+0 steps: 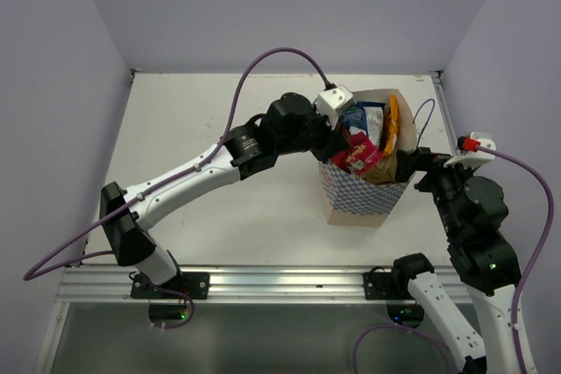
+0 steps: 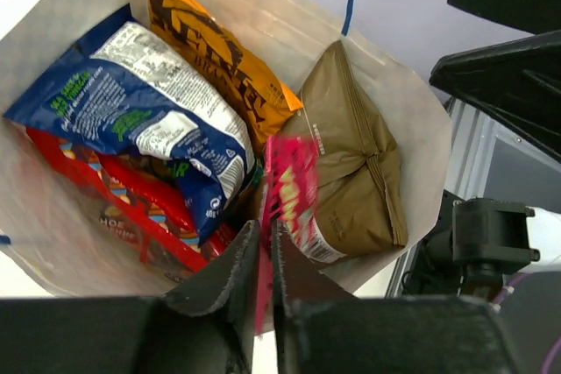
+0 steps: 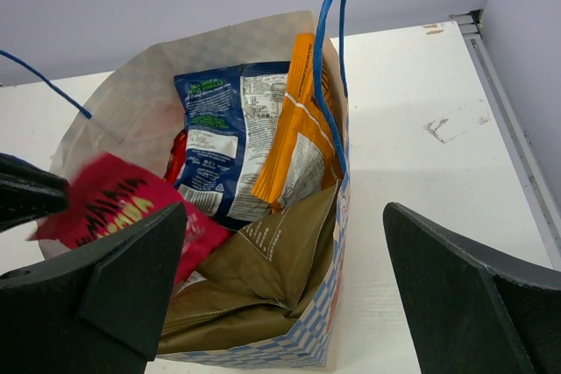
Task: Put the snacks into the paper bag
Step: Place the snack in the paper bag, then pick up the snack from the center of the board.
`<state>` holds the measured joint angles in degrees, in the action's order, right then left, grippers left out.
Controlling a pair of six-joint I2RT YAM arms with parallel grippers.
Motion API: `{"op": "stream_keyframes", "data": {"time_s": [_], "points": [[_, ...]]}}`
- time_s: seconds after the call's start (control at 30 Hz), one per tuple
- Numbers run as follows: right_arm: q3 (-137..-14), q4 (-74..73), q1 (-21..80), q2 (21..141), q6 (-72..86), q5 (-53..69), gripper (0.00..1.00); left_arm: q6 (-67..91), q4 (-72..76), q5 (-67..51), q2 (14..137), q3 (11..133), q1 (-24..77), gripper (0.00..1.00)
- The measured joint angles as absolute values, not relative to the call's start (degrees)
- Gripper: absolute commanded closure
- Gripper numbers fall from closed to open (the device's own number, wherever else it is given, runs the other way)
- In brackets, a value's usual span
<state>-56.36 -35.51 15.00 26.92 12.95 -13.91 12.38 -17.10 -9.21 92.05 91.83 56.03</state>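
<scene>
The paper bag (image 1: pixel 361 197) stands upright at the table's right middle, with blue-and-white checkered sides and blue cord handles (image 3: pixel 329 59). Inside lie a dark blue packet (image 2: pixel 149 111), an orange packet (image 2: pixel 219 50), a brown packet (image 2: pixel 355 164) and a red packet (image 2: pixel 131 203). My left gripper (image 2: pixel 266 243) is shut on a pink-red packet (image 2: pixel 294 186) and holds it just over the bag's open mouth; the packet also shows in the top view (image 1: pixel 358 157). My right gripper (image 3: pixel 285 295) is open wide at the bag's right rim, with the bag's near corner between its fingers. Other packets are hidden.
The white table (image 1: pixel 219 129) has purple walls on three sides. A raised edge runs along its right side (image 3: pixel 513 137). An aluminium rail (image 1: pixel 280 282) with both arm bases lies at the front. A scuffed patch (image 3: pixel 456 120) marks the table right of the bag.
</scene>
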Motion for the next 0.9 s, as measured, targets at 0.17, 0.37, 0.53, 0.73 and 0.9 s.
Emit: {"op": "stream_keyframes", "data": {"time_s": [0.17,0.37,0.53,0.73,0.9], "points": [[-56.36,-35.53,15.00,26.92,12.95,-13.93,0.01,11.53,-19.18,-9.41,92.16,92.07,56.05,0.50],[-56.36,-35.51,15.00,26.92,12.97,-13.93,0.02,10.96,-19.16,-9.04,92.16,92.44,56.07,0.18],[-56.34,-35.51,15.00,26.92,12.97,-13.93,0.02,10.90,-18.50,-8.23,91.74,92.42,56.07,0.05],[-56.34,-35.53,15.00,26.92,12.95,-13.93,0.01,10.87,-15.77,-4.67,86.80,91.09,56.07,0.01],[-56.34,-35.51,15.00,26.92,12.95,-13.93,0.01,10.17,-10.02,0.93,79.42,87.48,56.07,0.00]]}}
